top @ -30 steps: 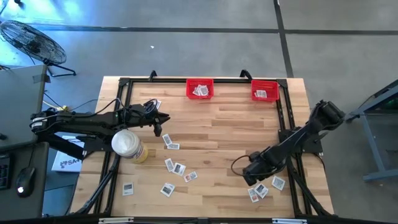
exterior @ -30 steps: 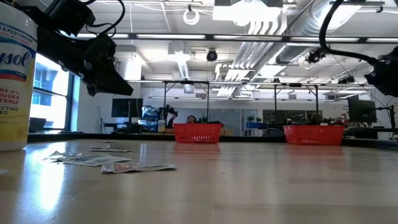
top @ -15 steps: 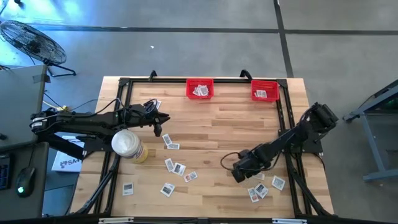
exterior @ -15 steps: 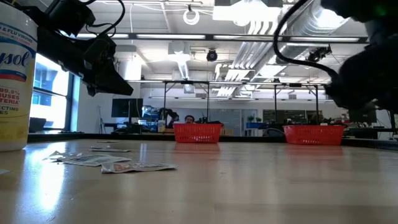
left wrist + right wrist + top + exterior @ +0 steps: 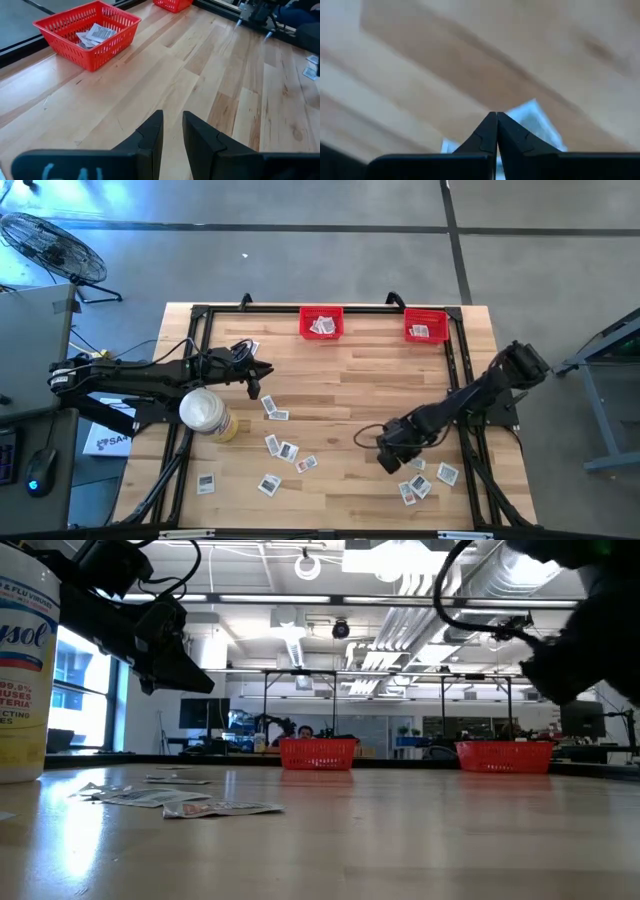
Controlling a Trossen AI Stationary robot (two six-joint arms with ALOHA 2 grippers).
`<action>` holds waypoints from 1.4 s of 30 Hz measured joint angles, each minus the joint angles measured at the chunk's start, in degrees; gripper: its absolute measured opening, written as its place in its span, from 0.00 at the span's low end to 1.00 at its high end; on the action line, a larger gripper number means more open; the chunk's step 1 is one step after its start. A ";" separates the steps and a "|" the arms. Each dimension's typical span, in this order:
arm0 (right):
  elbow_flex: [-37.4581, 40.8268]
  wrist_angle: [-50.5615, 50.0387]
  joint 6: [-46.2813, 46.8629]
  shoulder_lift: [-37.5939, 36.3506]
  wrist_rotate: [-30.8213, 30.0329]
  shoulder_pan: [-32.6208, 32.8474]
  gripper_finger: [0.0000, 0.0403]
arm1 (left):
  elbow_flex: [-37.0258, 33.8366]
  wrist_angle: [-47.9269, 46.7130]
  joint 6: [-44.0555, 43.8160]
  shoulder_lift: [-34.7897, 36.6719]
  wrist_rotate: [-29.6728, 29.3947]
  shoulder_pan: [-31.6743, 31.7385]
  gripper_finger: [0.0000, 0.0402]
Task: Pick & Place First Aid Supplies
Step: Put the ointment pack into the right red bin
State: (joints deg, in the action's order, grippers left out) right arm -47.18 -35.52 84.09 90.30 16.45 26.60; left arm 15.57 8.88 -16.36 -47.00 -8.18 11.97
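- Right gripper [image 5: 386,457], fingers pinched together, moves just above the bench [image 5: 380,385].
- A packet [image 5: 536,120] lies just beyond its tip; more at its 5 o'clock.
- Left gripper [image 5: 172,131], narrowly parted, is far off.

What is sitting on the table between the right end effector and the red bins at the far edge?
Nothing visible: bare wood lies between the right end effector and both red bins.
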 joint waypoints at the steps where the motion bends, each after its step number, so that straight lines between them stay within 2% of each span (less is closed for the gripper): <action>1: 0.00 0.08 0.74 -0.02 0.64 0.76 0.01 | 0.00 -0.03 0.01 0.01 0.01 0.01 0.18; 8: 0.00 -1.65 3.39 2.04 0.46 4.29 0.00 | 0.00 -0.01 0.00 0.01 0.01 0.01 0.18; 14: 0.09 -1.28 1.23 2.78 -3.99 2.79 0.01 | 0.00 0.01 0.00 0.01 0.00 0.00 0.18; 22: 0.03 -0.64 -6.47 2.76 -10.57 -3.94 0.01 | 0.00 0.01 0.00 0.00 0.00 -0.01 0.18; 32: 0.04 3.72 -20.48 2.73 -22.43 -16.10 0.02 | 0.00 -0.01 0.00 0.01 0.01 -0.01 0.18; 36: -0.15 3.59 -25.95 2.23 -23.34 -19.98 0.05 | 0.00 -0.01 0.00 0.01 -0.01 0.01 0.18; 42: -0.15 -1.60 -26.27 -1.75 -22.33 -22.20 0.14 | 0.00 -0.01 0.00 0.01 -0.01 -0.01 0.18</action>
State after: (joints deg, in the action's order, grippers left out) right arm -47.33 -37.12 57.82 88.55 -5.88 4.39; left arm 15.57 8.87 -16.36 -46.98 -8.19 11.97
